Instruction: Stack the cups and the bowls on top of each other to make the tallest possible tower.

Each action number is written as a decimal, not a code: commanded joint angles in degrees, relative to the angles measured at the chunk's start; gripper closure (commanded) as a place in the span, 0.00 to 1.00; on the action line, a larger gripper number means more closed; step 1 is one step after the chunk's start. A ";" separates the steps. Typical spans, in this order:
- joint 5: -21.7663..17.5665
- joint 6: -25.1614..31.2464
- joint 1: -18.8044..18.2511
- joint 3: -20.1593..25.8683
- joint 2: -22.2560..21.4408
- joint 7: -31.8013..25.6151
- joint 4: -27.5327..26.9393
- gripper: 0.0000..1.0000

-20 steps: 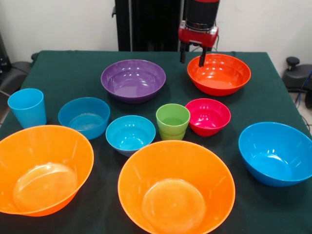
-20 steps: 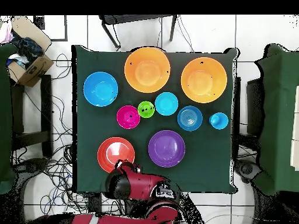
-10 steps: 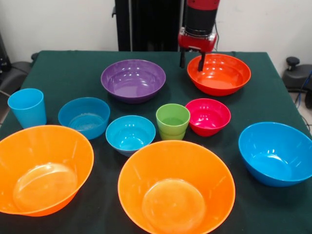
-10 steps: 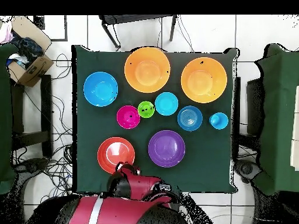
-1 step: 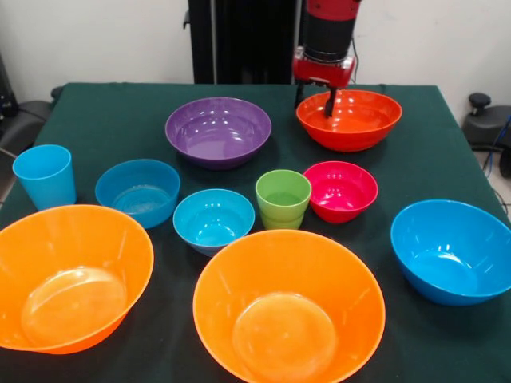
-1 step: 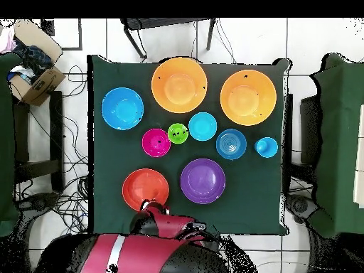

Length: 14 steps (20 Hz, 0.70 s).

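Red-orange bowl (image 5: 349, 120) is straddled at its rim by the open gripper (image 5: 314, 102), near the table's edge.

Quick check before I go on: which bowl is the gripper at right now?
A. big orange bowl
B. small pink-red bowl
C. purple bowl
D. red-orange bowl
D: in the front view the gripper straddles the far-left rim of the red-orange bowl, one finger inside and one outside.

Nothing is stacked: each piece sits upright and apart on the table. The red-orange bowl (image 5: 348, 118) is at the far edge beside the purple bowl (image 5: 218, 130); the green cup (image 5: 283, 199) stands between the pink bowl (image 5: 341, 190) and a small blue bowl (image 5: 213, 219).
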 commanded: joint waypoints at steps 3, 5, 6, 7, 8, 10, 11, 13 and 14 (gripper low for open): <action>0.93 -0.68 1.54 3.07 1.06 8.03 -4.93 0.00; 0.98 -0.18 1.67 2.99 0.80 7.87 -4.94 0.00; 0.97 0.00 1.72 2.98 0.65 7.82 -4.90 0.00; 0.98 0.09 1.80 2.96 0.54 7.83 -4.82 0.00; 1.10 0.14 2.00 2.78 0.46 7.86 -4.79 0.00; 1.11 0.50 1.80 2.83 0.35 7.77 -4.92 0.00; 1.01 0.52 1.74 2.92 0.35 7.73 -4.92 0.00; 0.60 0.12 1.65 3.05 0.27 7.62 -4.86 0.00; 0.39 -0.13 1.56 3.12 0.29 7.57 -4.87 0.00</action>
